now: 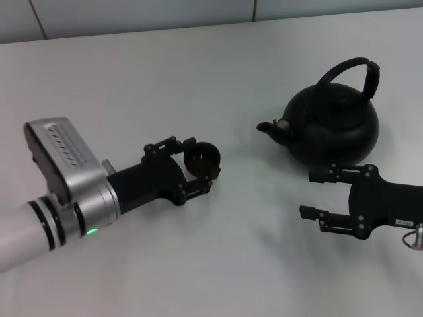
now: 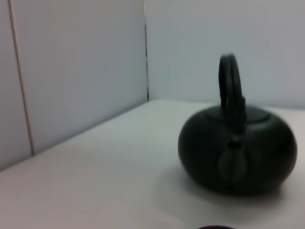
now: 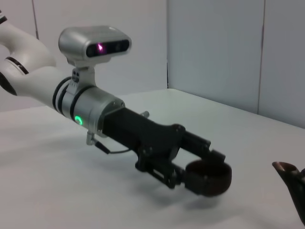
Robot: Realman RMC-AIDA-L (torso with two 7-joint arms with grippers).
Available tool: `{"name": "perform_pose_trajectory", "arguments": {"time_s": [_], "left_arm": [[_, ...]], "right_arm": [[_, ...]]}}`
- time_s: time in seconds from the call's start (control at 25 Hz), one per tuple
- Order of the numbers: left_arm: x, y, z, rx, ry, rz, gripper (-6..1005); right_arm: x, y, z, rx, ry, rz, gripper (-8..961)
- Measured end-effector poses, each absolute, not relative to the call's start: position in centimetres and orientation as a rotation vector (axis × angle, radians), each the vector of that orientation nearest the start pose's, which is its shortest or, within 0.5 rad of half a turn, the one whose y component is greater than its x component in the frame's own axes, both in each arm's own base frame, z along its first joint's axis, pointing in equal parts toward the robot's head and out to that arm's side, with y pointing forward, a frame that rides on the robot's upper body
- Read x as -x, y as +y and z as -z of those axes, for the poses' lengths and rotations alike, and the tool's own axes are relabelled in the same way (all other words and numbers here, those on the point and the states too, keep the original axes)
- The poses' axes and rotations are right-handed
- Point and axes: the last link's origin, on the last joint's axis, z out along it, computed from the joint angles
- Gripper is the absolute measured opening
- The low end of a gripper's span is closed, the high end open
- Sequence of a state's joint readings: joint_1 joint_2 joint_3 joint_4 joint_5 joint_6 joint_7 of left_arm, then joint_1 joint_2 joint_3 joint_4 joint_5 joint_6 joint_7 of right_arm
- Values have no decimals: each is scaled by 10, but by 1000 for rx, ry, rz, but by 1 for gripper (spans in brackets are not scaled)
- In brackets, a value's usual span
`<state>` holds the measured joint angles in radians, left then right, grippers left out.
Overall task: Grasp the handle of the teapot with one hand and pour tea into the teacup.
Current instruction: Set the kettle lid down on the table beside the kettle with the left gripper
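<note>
The black teapot (image 1: 334, 129) stands on the white table at the far right, its spout (image 1: 271, 129) pointing toward my left arm and its arched handle (image 1: 353, 69) upright. It also shows in the left wrist view (image 2: 238, 143) with its handle (image 2: 229, 81). My left gripper (image 1: 200, 165) is shut on the small black teacup (image 1: 201, 160) at the table's middle, left of the spout. The right wrist view shows the teacup (image 3: 208, 176) held between the left gripper's fingers (image 3: 178, 179), just above the table. My right gripper (image 1: 310, 193) is open and empty, just in front of the teapot.
The white table (image 1: 218, 264) runs back to a pale wall (image 1: 132, 13). The teapot's spout tip (image 3: 290, 174) shows at the edge of the right wrist view. The left arm's silver wrist (image 1: 66, 172) lies low over the table's left side.
</note>
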<state>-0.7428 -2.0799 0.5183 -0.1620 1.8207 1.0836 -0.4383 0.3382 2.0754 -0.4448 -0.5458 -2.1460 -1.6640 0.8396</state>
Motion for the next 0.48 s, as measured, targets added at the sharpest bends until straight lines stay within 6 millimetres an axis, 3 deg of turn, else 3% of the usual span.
{"name": "perform_pose_trajectory", "arguments": {"time_s": [0.48], "left_arm": [[246,317,133,2588,-276,566,759]], "right_arm": [[-332,251,1,2646,320,-637,656]]}}
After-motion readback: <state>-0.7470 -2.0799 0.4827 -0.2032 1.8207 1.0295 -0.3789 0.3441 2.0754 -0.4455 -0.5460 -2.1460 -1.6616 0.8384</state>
